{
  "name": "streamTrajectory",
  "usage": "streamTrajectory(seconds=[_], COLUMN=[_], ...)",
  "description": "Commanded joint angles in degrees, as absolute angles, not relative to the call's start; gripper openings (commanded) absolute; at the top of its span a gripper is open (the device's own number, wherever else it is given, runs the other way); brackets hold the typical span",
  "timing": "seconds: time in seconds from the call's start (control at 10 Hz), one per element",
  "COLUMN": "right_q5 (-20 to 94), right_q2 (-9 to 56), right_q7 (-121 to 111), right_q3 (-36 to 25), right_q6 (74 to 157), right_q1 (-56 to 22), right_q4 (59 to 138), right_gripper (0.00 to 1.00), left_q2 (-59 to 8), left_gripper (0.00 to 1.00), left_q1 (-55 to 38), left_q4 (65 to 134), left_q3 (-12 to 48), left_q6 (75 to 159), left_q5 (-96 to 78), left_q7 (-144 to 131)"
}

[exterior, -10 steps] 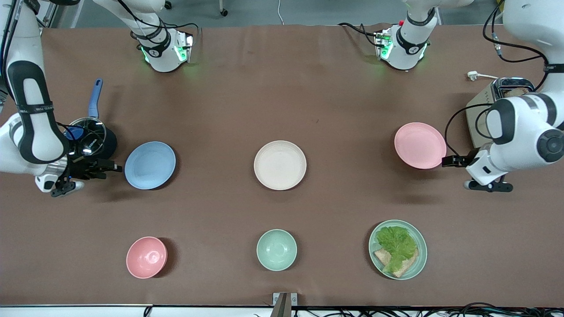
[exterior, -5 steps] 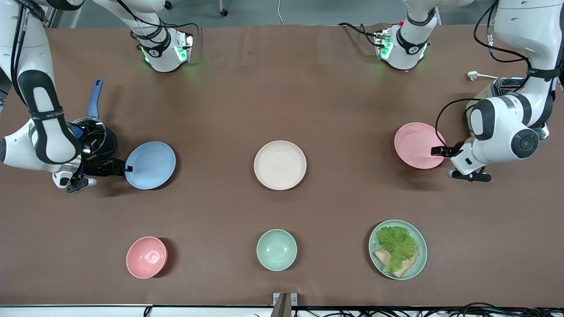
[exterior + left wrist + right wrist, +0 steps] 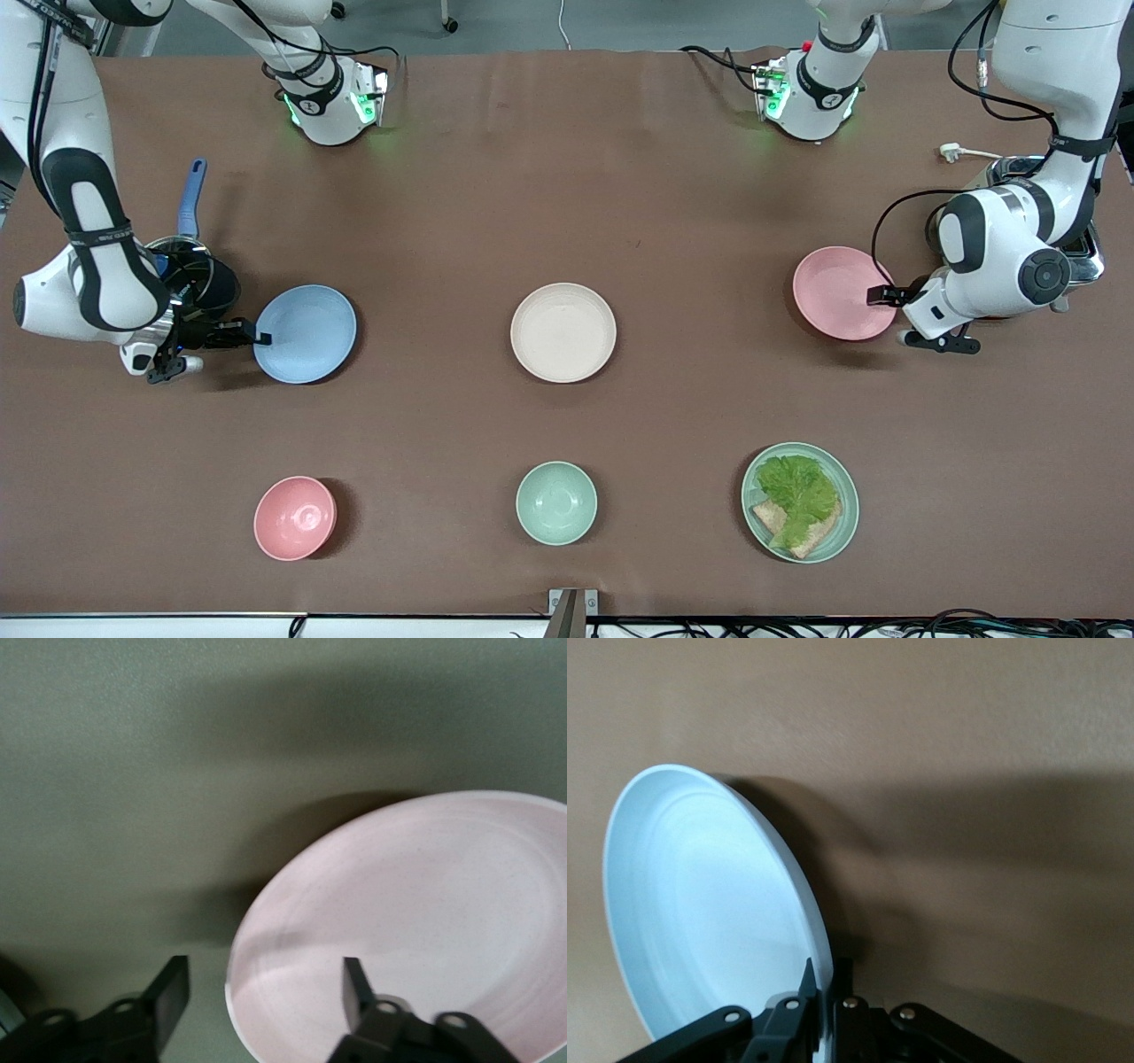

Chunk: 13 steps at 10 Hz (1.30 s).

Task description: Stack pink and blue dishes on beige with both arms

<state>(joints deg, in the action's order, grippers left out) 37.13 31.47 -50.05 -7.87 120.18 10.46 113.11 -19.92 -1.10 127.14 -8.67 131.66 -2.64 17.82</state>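
The light blue plate (image 3: pixel 306 334) (image 3: pixel 700 904) lies toward the right arm's end of the table. My right gripper (image 3: pixel 257 338) (image 3: pixel 827 971) is shut on its rim, at the edge toward the pot. The pale pink plate (image 3: pixel 842 292) (image 3: pixel 416 921) lies toward the left arm's end. My left gripper (image 3: pixel 886 297) (image 3: pixel 264 970) stands open astride its rim, one finger over the plate and one outside it. The cream-beige plate (image 3: pixel 563 332) sits bare at the table's middle, between the two.
A lidded pot (image 3: pixel 188 279) with a blue handle stands beside the right gripper. A toaster (image 3: pixel 1010 177) sits under the left arm. Nearer the camera stand a pink bowl (image 3: pixel 295 518), a mint-green bowl (image 3: pixel 556 503) and a mint-green plate (image 3: pixel 840 514) with lettuce and bread.
The right gripper moved in to the blue plate and shut on its rim; the plate shifted slightly toward the middle. The left gripper moved in from beside the pink plate to straddle its rim.
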Motion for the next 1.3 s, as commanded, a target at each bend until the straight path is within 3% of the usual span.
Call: streamTrajectory(seconds=[0.0, 0.2, 0.4, 0.9, 1.2], right_q5=[34.8, 29.4, 28.8, 25.1, 25.1], right_q2=[29.9, 29.4, 27.8, 19.4, 18.5], right_q7=[-41.4, -31.3, -25.8, -8.1, -5.0], right_q3=[-9.4, -9.5, -9.8, -9.7, -4.5], right_q6=[109.1, 96.8, 92.9, 92.3, 92.5], right_q1=[9.5, 9.5, 8.9, 2.4, 1.8], right_q4=[105.5, 94.3, 89.2, 88.6, 89.1], right_gripper=[0.00, 0.00, 0.00, 0.00, 0.00], left_q2=[-22.3, -23.0, -22.9, -21.8, -20.0], left_gripper=[0.56, 0.50, 0.45, 0.04, 0.01], left_q1=[-1.2, -1.3, -1.3, -1.8, -1.9], left_q4=[127.9, 128.0, 128.7, 127.9, 125.6], left_q3=[-8.8, -8.8, -8.8, -8.5, -8.1], left_q6=[134.1, 134.7, 136.1, 136.1, 132.8], left_q5=[-3.9, -4.0, -3.9, -4.0, -3.9], left_q7=[19.0, 19.0, 19.0, 18.2, 18.6])
